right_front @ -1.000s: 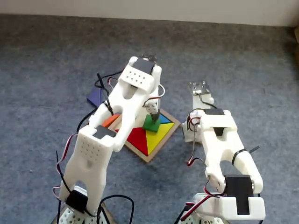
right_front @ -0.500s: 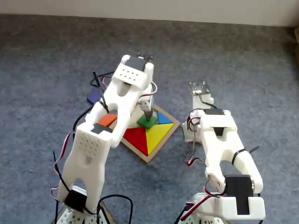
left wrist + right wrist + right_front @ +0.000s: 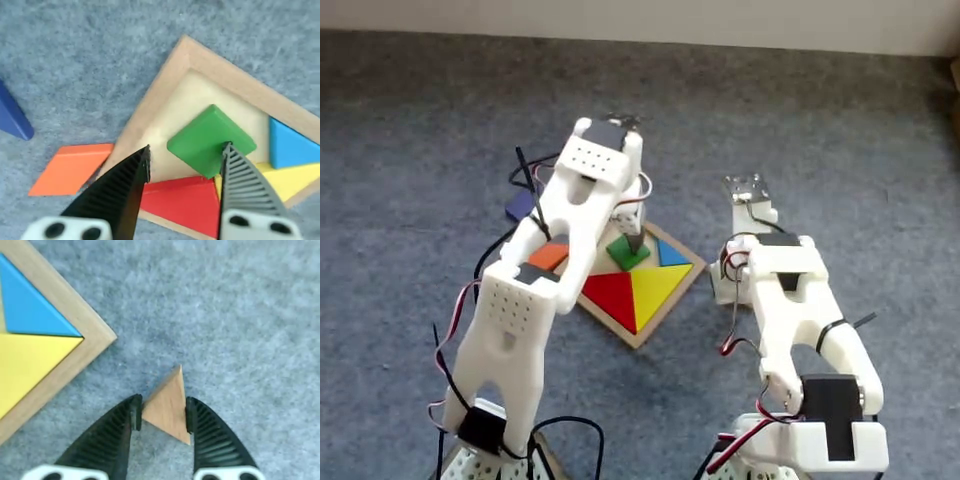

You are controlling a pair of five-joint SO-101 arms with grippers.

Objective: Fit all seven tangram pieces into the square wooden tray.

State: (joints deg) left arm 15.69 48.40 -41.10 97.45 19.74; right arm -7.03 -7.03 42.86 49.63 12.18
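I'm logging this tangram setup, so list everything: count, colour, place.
carpet: one, grey, under everything
tray: one, pale wood, on carpet
green square: one, green, in tray
red triangle: one, red, in tray
yellow triangle: one, yellow, in tray
blue triangle: one, light blue, in tray
parallelogram: one, orange, on carpet beside tray
dark piece: one, dark blue, on carpet
wood triangle: one, plain wood, on carpet outside tray
left arm: one, white, jaws open over green square
right arm: one, white, jaws shut on wood triangle
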